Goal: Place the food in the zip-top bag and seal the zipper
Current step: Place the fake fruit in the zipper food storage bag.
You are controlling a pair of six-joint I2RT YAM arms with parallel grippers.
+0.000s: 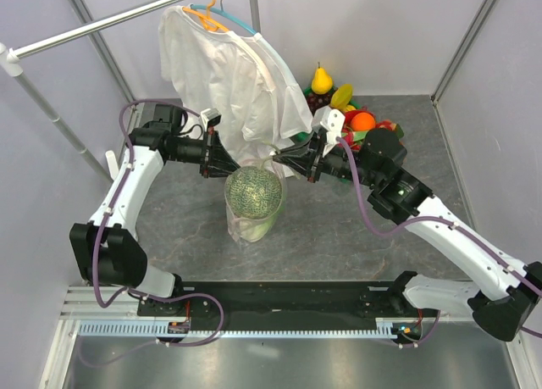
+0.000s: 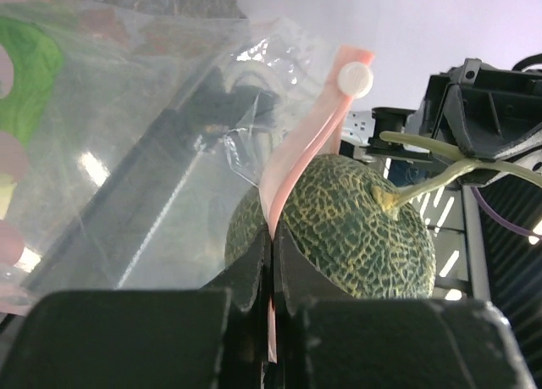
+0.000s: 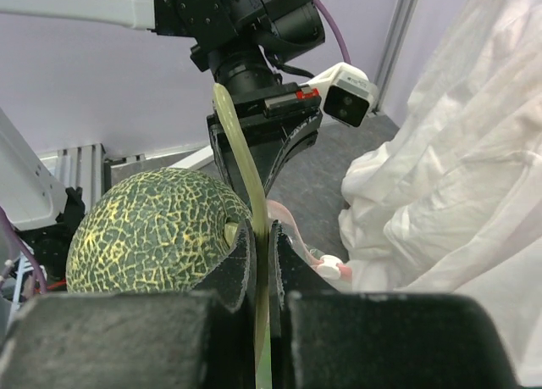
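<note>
Left gripper [image 2: 272, 236] holds the zip-top bag [image 1: 235, 226] upright at table centre, clamped on its zipper [image 2: 292, 164]. Right gripper [image 3: 262, 236] pinches the stem [image 3: 240, 152] of the melon [image 1: 254, 192], which sits at the bag mouth. No lettuce is inside. Far food pile [image 1: 356, 109] not loaded; zipper unsealed.

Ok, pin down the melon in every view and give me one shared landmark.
Top external: melon centre, at the bag's mouth.
Left wrist: melon lower centre-right.
Right wrist: melon lower left.
Landmark: the left gripper, close beside it in all three.
</note>
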